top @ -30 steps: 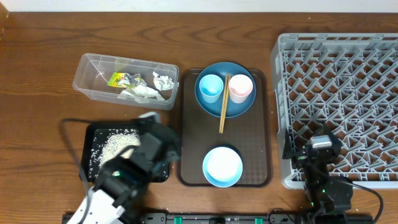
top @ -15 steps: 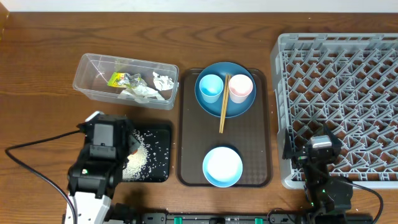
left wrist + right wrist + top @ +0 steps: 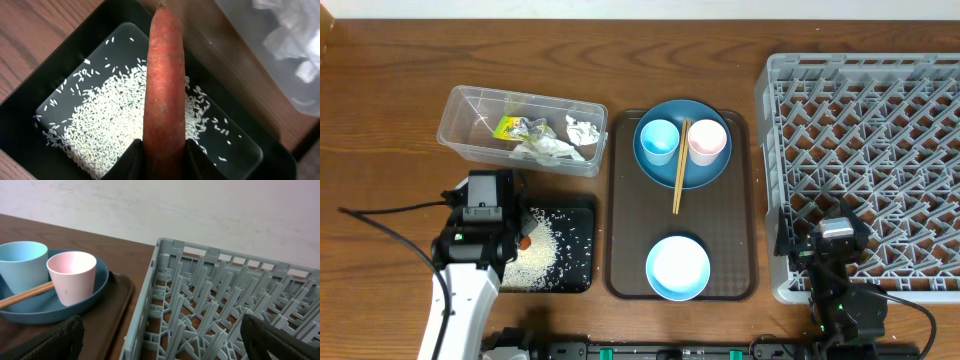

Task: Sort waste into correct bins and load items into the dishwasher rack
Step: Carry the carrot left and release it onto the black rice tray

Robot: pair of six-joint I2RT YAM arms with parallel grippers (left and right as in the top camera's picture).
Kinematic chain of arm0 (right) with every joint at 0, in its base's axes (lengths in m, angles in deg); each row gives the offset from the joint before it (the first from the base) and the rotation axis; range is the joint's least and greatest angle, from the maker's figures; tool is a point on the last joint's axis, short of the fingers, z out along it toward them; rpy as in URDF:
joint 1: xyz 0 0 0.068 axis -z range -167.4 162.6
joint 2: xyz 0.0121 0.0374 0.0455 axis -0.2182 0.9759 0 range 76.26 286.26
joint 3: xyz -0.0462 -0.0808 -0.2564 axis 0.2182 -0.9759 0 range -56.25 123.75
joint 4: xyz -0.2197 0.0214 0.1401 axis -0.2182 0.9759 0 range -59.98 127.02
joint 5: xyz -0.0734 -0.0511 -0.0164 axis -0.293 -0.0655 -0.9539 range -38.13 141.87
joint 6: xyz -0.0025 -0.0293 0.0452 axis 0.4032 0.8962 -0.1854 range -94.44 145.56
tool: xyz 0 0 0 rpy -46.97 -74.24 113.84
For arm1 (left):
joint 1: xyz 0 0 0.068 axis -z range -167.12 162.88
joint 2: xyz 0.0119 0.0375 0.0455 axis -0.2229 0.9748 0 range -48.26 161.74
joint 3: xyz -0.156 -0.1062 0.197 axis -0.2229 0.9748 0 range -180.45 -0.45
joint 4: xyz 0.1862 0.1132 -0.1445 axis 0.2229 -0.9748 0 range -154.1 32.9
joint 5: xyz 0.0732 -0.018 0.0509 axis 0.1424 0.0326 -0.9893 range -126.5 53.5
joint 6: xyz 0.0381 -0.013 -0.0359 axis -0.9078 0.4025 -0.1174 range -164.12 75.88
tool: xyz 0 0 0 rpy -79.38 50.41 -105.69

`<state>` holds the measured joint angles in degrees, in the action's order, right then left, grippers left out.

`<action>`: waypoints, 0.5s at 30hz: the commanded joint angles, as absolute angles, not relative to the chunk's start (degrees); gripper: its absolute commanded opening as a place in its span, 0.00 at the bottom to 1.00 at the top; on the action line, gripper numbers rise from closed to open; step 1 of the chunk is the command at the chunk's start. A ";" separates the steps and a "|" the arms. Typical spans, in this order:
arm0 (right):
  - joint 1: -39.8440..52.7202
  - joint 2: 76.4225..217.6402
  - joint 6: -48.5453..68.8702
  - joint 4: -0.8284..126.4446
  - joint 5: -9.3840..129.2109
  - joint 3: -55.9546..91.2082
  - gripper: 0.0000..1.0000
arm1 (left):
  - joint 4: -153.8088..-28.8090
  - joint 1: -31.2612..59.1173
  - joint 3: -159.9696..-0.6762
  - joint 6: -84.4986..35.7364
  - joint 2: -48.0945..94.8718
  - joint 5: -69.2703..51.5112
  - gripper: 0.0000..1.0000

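My left gripper (image 3: 162, 160) is shut on an orange carrot piece (image 3: 164, 85) and holds it over the black tray (image 3: 90, 45), which has loose white rice (image 3: 110, 120) in it. Overhead, the carrot (image 3: 523, 240) shows as a small orange spot by the gripper (image 3: 510, 235) above the tray (image 3: 575, 280). The clear tub (image 3: 520, 130) holds foil, a yellow-green wrapper (image 3: 510, 127) and white tissue (image 3: 582, 130). My right gripper (image 3: 160, 340) is open and empty, at the near left corner of the grey rack (image 3: 865, 170).
A brown serving tray (image 3: 725, 265) holds a dark-blue plate (image 3: 682, 172) with a light-blue cup (image 3: 658, 140), a pink cup (image 3: 707, 141) and chopsticks (image 3: 679, 172), and a pale bowl (image 3: 678, 267). The left arm's cable (image 3: 390, 215) loops above the table.
My left arm swung from the right side of the black tray to its left end, uncovering the rice. It now holds the carrot above the tray. The right arm has not moved.
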<state>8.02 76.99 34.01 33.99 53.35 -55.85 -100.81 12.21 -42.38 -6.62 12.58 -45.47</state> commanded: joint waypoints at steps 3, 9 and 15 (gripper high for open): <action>8.83 76.90 34.42 34.16 53.39 -55.93 0.99 | -100.48 11.19 -43.76 -7.74 15.79 -44.00 0.07; 8.83 76.90 34.40 34.16 53.39 -55.93 0.99 | -100.04 11.19 -43.36 -8.52 19.77 -40.22 0.07; 8.83 76.90 34.40 34.16 53.39 -55.93 0.99 | -99.19 11.19 -43.30 -8.52 24.80 -38.80 0.07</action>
